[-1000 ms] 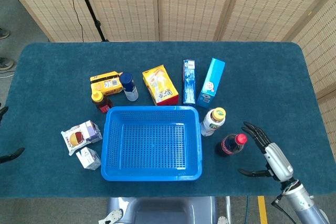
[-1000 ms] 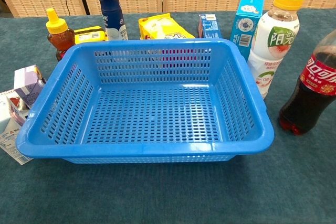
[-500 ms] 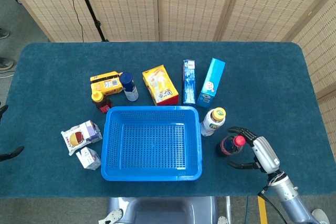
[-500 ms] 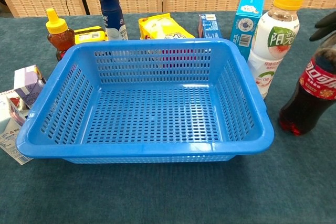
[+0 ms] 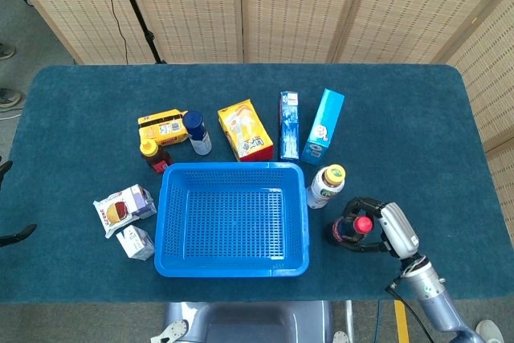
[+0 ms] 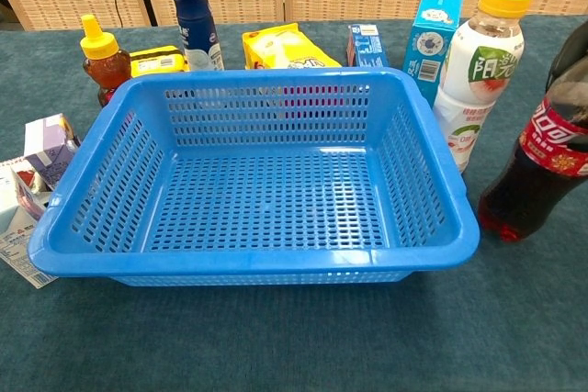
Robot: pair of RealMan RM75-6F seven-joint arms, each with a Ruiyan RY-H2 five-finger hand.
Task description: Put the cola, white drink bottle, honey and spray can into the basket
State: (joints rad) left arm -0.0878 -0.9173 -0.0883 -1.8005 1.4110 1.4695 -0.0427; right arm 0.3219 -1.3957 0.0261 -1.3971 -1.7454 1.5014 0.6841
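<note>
Fingers of the right hand wrap around the cola.
It leans slightly, base on the surface, right of the basket and just below the white bottle; honey and spray can stand behind the basket.

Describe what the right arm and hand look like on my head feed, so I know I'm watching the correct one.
The right hand has a silver-grey shell over the back and black fingers. Behind it the forearm is a grey-blue tube with a thin dark cable alongside. No markings are readable.
</note>
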